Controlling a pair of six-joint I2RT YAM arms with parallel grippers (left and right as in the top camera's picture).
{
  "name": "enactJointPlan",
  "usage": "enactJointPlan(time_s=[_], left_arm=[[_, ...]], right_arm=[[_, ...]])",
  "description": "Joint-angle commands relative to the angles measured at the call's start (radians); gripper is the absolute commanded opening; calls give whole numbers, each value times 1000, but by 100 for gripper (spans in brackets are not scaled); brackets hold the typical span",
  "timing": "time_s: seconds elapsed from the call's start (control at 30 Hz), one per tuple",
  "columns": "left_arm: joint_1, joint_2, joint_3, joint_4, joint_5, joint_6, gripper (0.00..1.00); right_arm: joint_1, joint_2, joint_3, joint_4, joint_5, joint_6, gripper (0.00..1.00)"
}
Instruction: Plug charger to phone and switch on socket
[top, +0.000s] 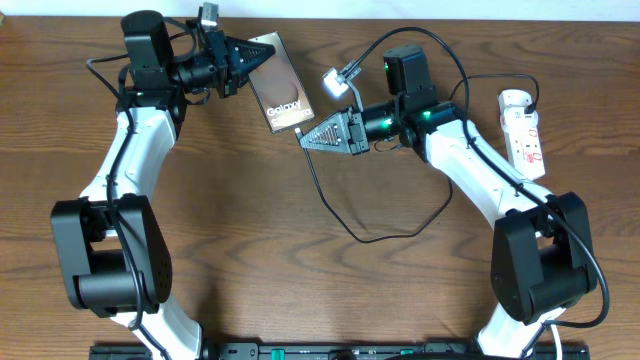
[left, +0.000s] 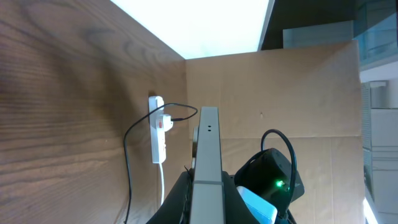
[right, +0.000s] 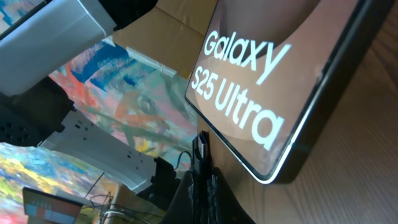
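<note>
The phone (top: 281, 92), dark with white "Galaxy S25 Ultra" lettering (right: 249, 81), is held aslant above the back middle of the table. My left gripper (top: 256, 52) is shut on its far end; in the left wrist view the phone (left: 208, 149) shows edge-on between the jaws. My right gripper (top: 304, 139) is shut on the charger (top: 372, 238), whose connector tip (right: 200, 144) points at the phone's near end, very close to it; contact cannot be told. The white socket (top: 524, 128) lies at the far right, and it shows again as the socket (left: 158, 132) in the left wrist view.
The charger's black cable loops over the wooden table (top: 260, 250) between the arms and runs to a plug on the socket. Thicker arm cables arch above the right wrist (top: 440, 60). A cardboard wall (left: 292, 93) stands at the right side of the table.
</note>
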Motion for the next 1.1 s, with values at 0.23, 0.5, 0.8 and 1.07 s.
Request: enactJointPlan(time_s=[0.23,0.5,0.8,1.07], left_arm=[[70,5,16,114,3,-85,7],[86,5,16,113,-9,-85,7],[86,5,16,113,-3,-84,7],[86,5,16,113,11,-84,7]], right_arm=[[-2,-3,-1,-362,499,-80,1],[66,39,-1,-525,1152,-14,1],[84,181,1,-505,1234,-11,1],[88,187,1,-540,1234,-11,18]])
